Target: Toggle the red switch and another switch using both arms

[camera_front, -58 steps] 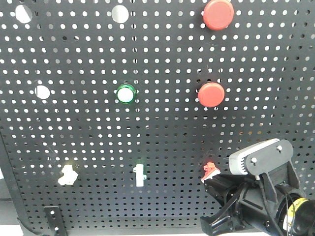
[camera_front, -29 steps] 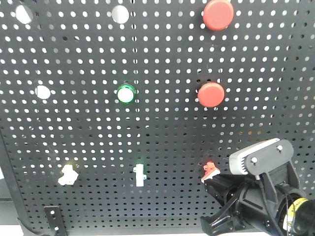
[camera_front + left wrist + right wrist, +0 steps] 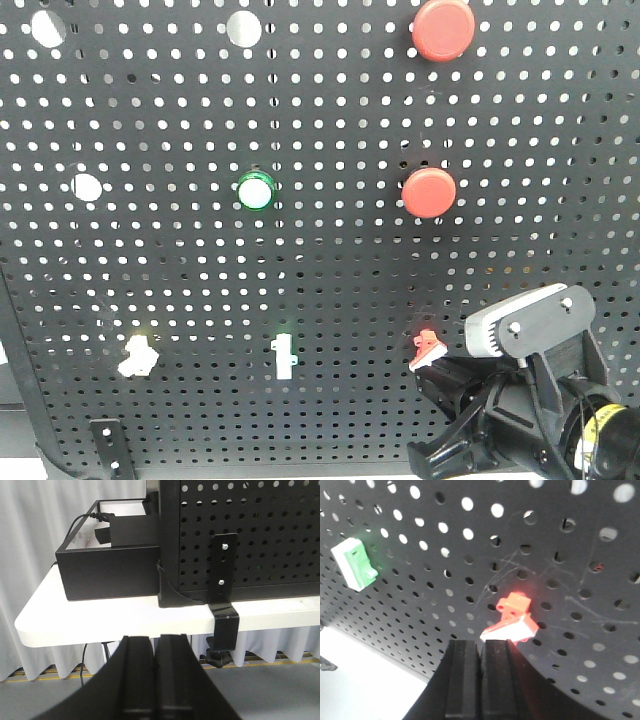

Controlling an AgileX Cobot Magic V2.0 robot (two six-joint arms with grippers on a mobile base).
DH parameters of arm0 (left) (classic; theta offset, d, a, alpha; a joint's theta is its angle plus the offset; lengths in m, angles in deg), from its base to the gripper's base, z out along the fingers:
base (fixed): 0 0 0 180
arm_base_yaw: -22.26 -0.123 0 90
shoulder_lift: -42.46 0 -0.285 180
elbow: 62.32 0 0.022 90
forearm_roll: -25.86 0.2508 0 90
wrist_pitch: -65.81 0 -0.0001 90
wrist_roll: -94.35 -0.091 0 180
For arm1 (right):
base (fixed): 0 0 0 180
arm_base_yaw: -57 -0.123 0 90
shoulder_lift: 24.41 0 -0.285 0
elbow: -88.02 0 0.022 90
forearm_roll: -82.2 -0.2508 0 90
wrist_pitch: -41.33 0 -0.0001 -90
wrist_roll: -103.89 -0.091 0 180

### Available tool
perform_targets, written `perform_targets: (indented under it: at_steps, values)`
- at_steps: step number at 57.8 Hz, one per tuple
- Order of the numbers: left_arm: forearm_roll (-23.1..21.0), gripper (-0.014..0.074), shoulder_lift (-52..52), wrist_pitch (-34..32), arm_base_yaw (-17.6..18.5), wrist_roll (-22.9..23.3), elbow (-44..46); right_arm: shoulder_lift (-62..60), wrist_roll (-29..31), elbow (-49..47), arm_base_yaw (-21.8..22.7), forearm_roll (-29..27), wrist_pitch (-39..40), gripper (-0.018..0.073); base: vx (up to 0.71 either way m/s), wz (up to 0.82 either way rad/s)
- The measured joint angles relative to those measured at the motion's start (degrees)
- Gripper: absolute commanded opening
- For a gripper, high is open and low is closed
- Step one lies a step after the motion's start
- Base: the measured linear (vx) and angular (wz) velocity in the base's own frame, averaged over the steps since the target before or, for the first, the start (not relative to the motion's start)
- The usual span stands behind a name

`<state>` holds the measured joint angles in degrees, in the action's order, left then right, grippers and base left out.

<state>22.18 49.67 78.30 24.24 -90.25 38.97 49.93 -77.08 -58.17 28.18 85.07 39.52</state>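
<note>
Front view: the red switch (image 3: 426, 349) sits low right on the pegboard (image 3: 330, 260), the right tool (image 3: 440, 385) just beneath; the yellow switch (image 3: 137, 356) waits low left. Nudge the lever gently upward. Left wrist: the left tool (image 3: 155, 652), fingers pressed together, hangs below the surface (image 3: 125, 622), holding nothing. Right wrist: closed fingertips touch the white lever (image 3: 512, 628).

Black right gripper (image 3: 450, 375) with screwed light-grey pad (image 3: 495, 328).

On the pegboard (image 3: 330, 250) we see the red switch (image 3: 426, 348) low at right, another switch (image 3: 137, 356) low at left, the slim toggle (image 3: 285, 355) between them; the right gripper (image 3: 481, 652) sits just below the red switch
</note>
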Motion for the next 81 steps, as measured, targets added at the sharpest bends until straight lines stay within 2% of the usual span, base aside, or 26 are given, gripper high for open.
perform_targets:
  at_steps: [7, 13, 24, 30, 35, 42, 50, 55, 61, 66, 81]
  values:
    - [0.0, 0.0002, 0.0, 0.0, 0.0, 0.0, 0.0, 0.0, 0.3, 0.0, 0.0, 0.5, -0.4, -0.0006, 0.0, 0.0]
    - [0.0, 0.0002, 0.0, 0.0, 0.0, 0.0, 0.0, -1.5, 2.7, 0.1, 0.0, 3.0, -1.5, -0.0006, 0.0, 0.0]
    - [0.1, 0.0002, 0.0, 0.1, 0.0, 0.0, 0.0, -11.8, 7.5, 1.9, 2.0, 3.7, -4.3, -0.0006, 0.0, 0.0]
    - [0.1, 0.0002, 0.0, 0.1, 0.0, 0.0, 0.0, -19.8, 8.1, 7.9, 7.2, 0.8, -2.6, -0.0006, 0.0, 0.0]
    - [0.1, 0.0002, 0.0, 0.1, 0.0, 0.0, 0.0, -27.5, 8.2, 16.2, 13.5, -1.8, 0.2, -0.0006, 0.0, 0.0]
    - [0.1, 0.0002, 0.0, 0.1, 0.0, 0.0, 0.0, -38.4, 8.2, 27.2, 20.6, -2.9, 3.1, -0.0006, 0.0, 0.0]
    - [0.1, 0.0002, 0.0, 0.1, 0.0, 0.0, 0.0, -52.4, 7.3, 38.4, 24.8, -2.9, 3.4, -0.0006, 0.0, 0.0]
    - [0.1, 0.0002, 0.0, 0.3, 0.0, 0.0, 0.0, -60.6, 6.2, 43.6, 25.3, -2.9, 2.9, -0.0006, 0.0, 0.0]
    - [0.1, 0.0002, 0.0, 0.4, 0.0, 0.0, 0.0, -66.3, 4.2, 45.0, 25.3, -2.3, -0.8, -0.0006, 0.0, 0.0]
    - [0.1, 0.0002, 0.0, 0.4, 0.0, 0.0, 0.0, -67.2, 3.2, 45.0, 25.3, -0.5, -5.6, -0.0006, 0.0, 0.0]
    - [0.1, 0.0002, 0.0, 0.4, 0.0, 0.0, 0.0, -67.3, 3.0, 45.0, 25.3, -0.2, -6.5, -0.0006, 0.0, 0.0]
